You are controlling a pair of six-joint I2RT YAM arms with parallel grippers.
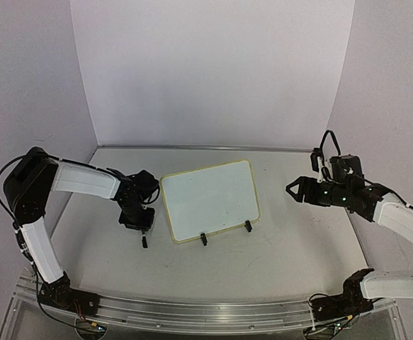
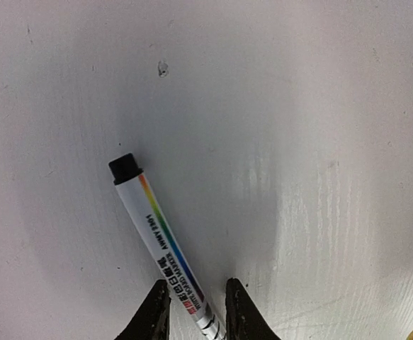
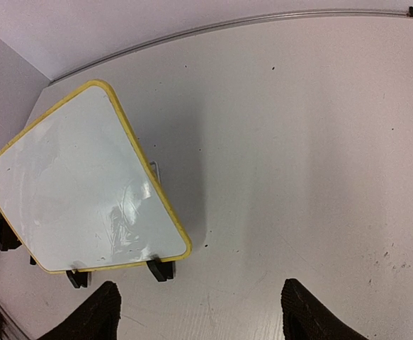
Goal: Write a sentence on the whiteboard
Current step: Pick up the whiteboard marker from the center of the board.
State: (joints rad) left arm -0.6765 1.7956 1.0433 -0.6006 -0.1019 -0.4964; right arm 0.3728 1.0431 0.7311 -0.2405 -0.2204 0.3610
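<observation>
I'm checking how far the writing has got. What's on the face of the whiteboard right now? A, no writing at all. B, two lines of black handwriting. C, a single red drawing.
A: the whiteboard shows a bare white face in the top and right wrist views, with no marker strokes.

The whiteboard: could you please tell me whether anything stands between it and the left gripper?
Nothing visible does. The left gripper, its fingers either side of the marker, sits just left of the whiteboard, with only a strip of table between them. The board's face is blank.
</observation>
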